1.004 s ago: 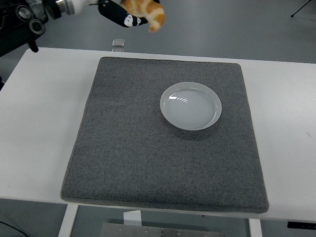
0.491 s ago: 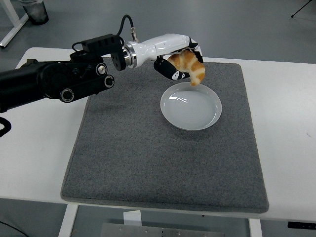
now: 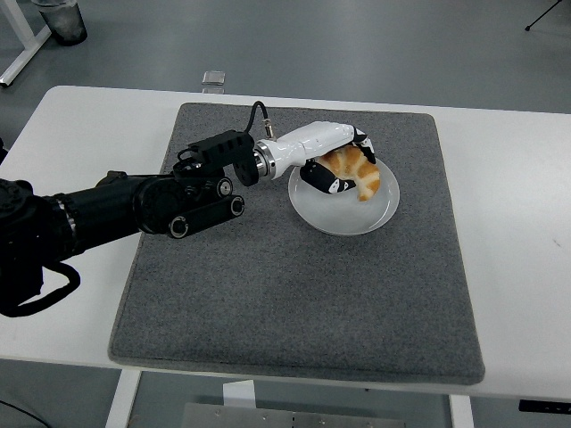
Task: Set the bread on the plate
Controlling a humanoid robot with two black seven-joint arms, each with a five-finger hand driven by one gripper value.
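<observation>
A golden-brown croissant-shaped bread [image 3: 360, 172] is in my left hand [image 3: 339, 167], whose fingers curl around it. The hand holds it low over the pale round plate [image 3: 343, 214], which sits right of centre on the grey mat [image 3: 294, 294]. The bread's lower tip reaches down to the plate's upper right part; I cannot tell if it touches. My left arm stretches in from the left edge across the mat. The right arm is out of view.
The grey mat covers most of the white table [image 3: 517, 223]. A small clear object [image 3: 213, 78] lies at the table's far edge. A dark bin [image 3: 61, 20] stands on the floor at the top left.
My left arm has come down and to the right, lowering the bread from above the plate's far rim to just over its surface.
</observation>
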